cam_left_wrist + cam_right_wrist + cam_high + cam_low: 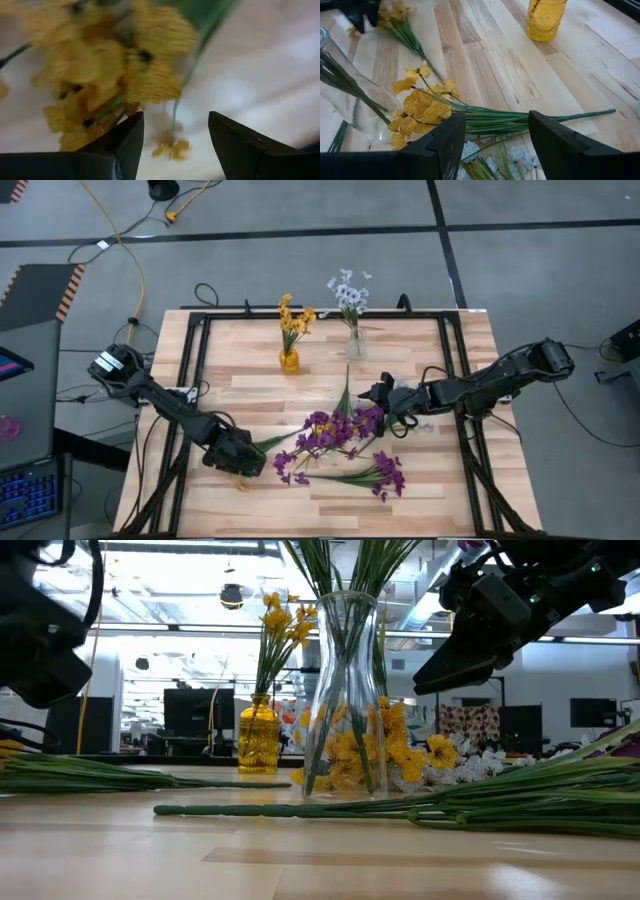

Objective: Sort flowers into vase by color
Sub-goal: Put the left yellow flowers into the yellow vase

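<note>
Table (440, 480): bearing three vases and loose purple flowers (340, 435).
Left gripper (175, 140): jaws spread, down at table level by a yellow sprig (115, 65) lying just ahead; advise centring on the stem before pinching.
Right gripper (495, 140): jaws spread, waiting above yellow stems (520, 120).

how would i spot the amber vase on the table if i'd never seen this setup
Start at the wooden table in the high view and look to its far edge, where two vases stand side by side. The amber vase is the one nearer the left arm, short and yellow-tinted, holding yellow flowers. Its neighbour, the clear vase, holds pale white-blue blossoms.
</note>
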Controlling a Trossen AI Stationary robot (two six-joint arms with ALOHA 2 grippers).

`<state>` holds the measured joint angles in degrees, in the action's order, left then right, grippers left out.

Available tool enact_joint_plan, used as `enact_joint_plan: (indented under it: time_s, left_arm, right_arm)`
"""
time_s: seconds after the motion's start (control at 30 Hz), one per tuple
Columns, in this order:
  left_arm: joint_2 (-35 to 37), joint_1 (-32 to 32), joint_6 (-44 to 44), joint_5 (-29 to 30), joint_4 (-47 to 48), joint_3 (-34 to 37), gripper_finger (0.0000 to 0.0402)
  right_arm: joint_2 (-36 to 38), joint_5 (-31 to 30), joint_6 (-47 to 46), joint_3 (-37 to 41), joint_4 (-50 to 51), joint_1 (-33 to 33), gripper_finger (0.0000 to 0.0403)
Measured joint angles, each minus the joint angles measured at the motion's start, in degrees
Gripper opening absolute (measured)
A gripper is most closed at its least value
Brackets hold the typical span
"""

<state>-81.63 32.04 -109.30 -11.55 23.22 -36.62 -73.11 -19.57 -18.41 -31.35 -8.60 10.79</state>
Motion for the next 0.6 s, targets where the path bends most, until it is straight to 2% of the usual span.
enact_joint_plan:
  time_s: [0.33,0.6]
  left_arm:
    - [0.5,-3.2,6.9,3.3,13.2,-0.1,0.0208]
    - [0.5,-9.3,15.0,7.8,17.9,-0.1,0.0208]
  right_arm:
    - [0.0,0.0,0.0,0.0,0.0,0.0,0.0244]
    - [0.0,0.0,0.0,0.0,0.0,0.0,0.0244]
